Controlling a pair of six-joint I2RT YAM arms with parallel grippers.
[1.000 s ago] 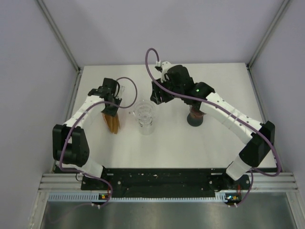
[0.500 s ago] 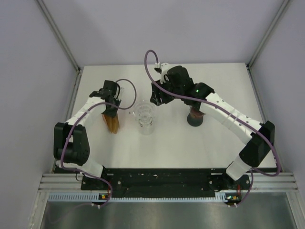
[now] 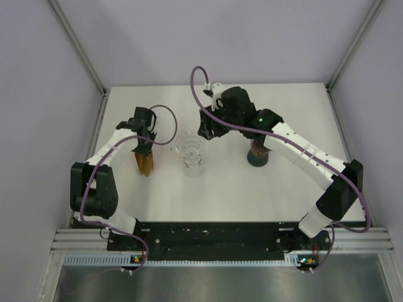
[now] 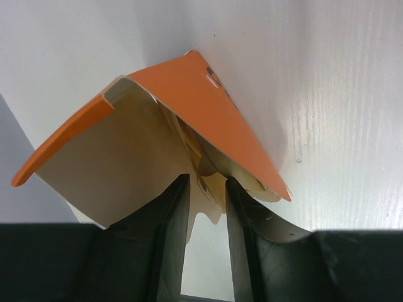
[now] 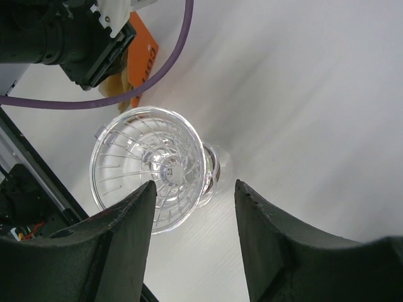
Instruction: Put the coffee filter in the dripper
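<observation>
Coffee filter (image 4: 203,165) between close-set fingers (image 4: 170,220) of left hand (image 4: 206,185), grip unclear; one dripper (image 5: 154,167) near open, empty right hand (image 5: 195,187).

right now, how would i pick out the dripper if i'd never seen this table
Look at the middle of the white table. The dripper stands there, between an orange box and a dark round object. It alone is clear, a ribbed funnel.

I can read no text anywhere. The orange packet (image 5: 141,38) carries some dark print on its face in the right wrist view, but it is too small and tilted to make out. The mark on its flap, seen from the left wrist, is just as unclear.
</observation>
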